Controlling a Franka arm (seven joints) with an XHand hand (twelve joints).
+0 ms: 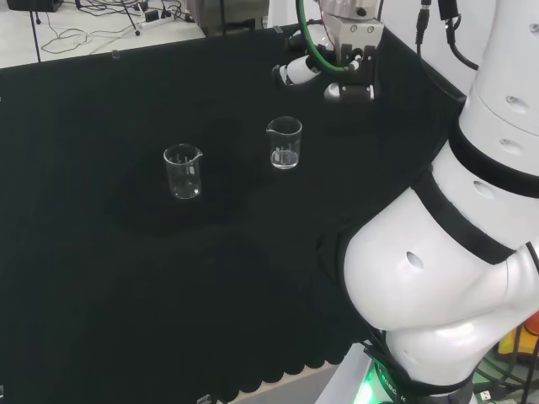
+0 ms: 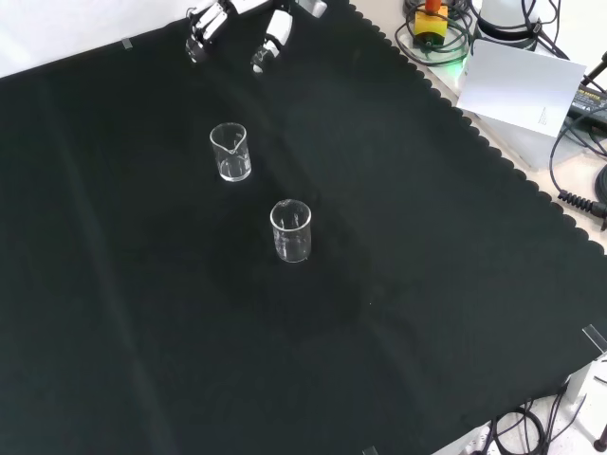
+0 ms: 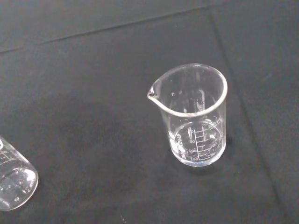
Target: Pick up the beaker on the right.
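**Hand held above cloth, beakers untouched**

Two clear beakers are seen upright on the cloth [image 1: 101, 278], well apart. In head view the right beaker [image 1: 285, 143] is nearer the far edge and the hand [image 2: 232, 24] (fingers relaxed, spread, nothing held); the left beaker [image 1: 184, 171] sits more central.

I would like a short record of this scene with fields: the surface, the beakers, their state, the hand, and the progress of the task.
surface: black cloth on the bench
beakers: two clear glass beakers, right beaker and left beaker as the head view shows them
state: both upright on the cloth, apart, a little clear liquid in the right one
hand: hand above the cloth beyond the right beaker, fingers relaxed, holding nothing
progress: right beaker not yet grasped
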